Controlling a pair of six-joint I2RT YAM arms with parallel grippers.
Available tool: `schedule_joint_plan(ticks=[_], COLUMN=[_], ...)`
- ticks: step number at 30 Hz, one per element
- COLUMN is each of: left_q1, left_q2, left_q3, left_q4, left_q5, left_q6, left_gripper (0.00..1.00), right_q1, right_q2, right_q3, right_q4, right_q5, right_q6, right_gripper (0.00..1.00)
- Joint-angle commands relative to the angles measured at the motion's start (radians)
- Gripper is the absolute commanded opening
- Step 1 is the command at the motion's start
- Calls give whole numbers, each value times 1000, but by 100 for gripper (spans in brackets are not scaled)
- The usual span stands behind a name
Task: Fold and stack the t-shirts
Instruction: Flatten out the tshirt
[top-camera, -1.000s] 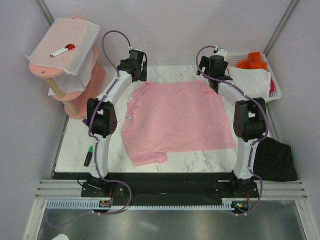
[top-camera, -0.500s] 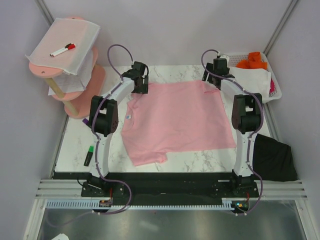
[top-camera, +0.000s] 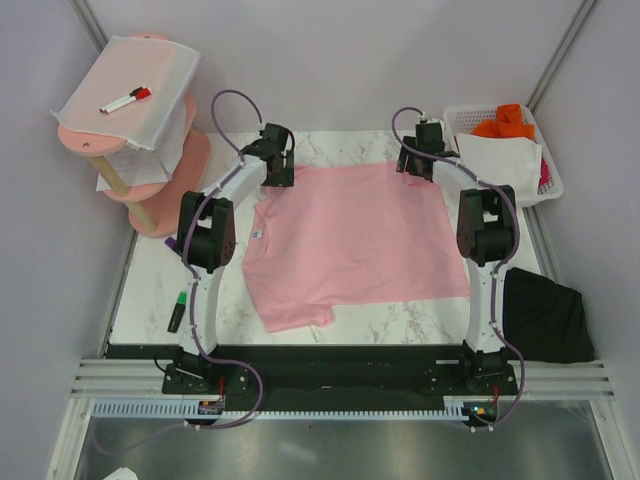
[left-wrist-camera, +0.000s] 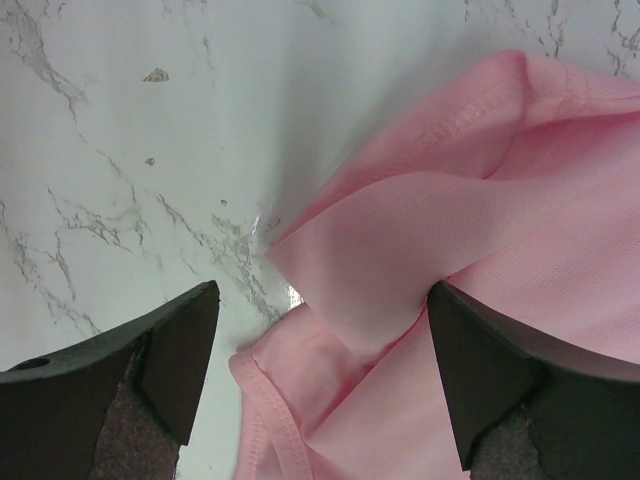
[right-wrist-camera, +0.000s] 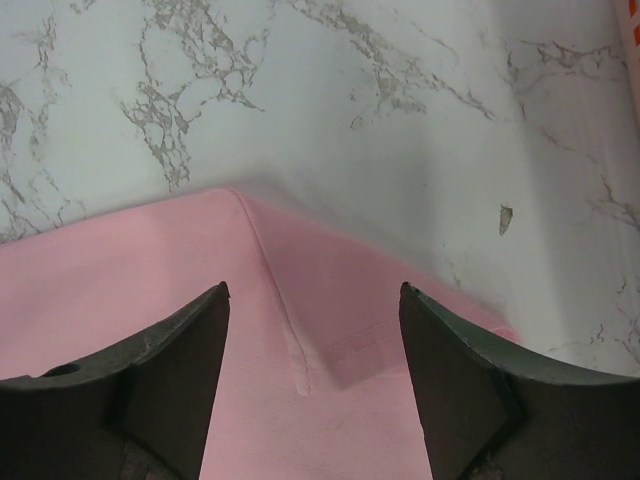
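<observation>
Now both grippers sit over the far edge of the pink t-shirt, which lies flat on the table. For a clean pinch, I judge both should descend evenly and catch every layer. Left gripper: spread wide, empty, sleeve fold between its fingers. Right gripper: parted, empty, hem corner beneath. Black t-shirt: much nearer the robot's base than the right gripper.

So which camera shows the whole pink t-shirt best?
The top external view: the pink t-shirt lies spread out on the table, almost entirely visible. The left wrist view shows only a rumpled corner; the right wrist view only a flat hemmed corner.
</observation>
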Motion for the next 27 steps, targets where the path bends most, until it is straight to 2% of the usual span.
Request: schedule_joint_plan(ticks=[1, 3, 6, 7, 8, 10, 11, 13, 16, 17, 18, 19, 27], left_q1=[12, 17, 23, 27, 29, 30, 32, 33, 35, 37, 37, 37, 35], left_q2=[22, 25, 38, 44, 53, 61, 68, 76, 105, 111, 123, 125, 29], left_q3=[1, 4, 24, 31, 47, 58, 65, 70, 108, 119, 130, 139, 154], left_q4=[33, 36, 42, 41, 42, 44, 44, 50, 50, 50, 48, 47, 51], left_q5=[11, 12, 34, 52, 63, 81, 84, 87, 83, 80, 71, 68, -49], left_q6=[-44, -49, -54, -54, -55, -57, -58, -60, -61, -61, -63, -64, -26], left_gripper=[91, 90, 91, 91, 91, 91, 91, 82, 46, 16, 6, 2, 2], right_q1=[17, 22, 29, 31, 32, 34, 37, 35, 35, 38, 37, 37, 42], right_q2=[1, 21, 61, 78, 83, 81, 80, 72, 55, 52, 47, 38, -11], right_q3=[57, 74, 123, 140, 146, 141, 140, 138, 131, 128, 123, 118, 86], right_q4=[-28, -46, -95, -112, -117, -118, -117, -115, -102, -97, -94, -88, -49], right_q5=[34, 52, 72, 98, 112, 144, 151, 155, 160, 158, 163, 167, 218], right_q6=[-29, -34, -29, -28, -25, -22, -22, -22, -19, -19, -19, -19, -22], right_gripper=[75, 64, 40, 31, 13, 2, 1, 0, 0, 0, 0, 0, 0])
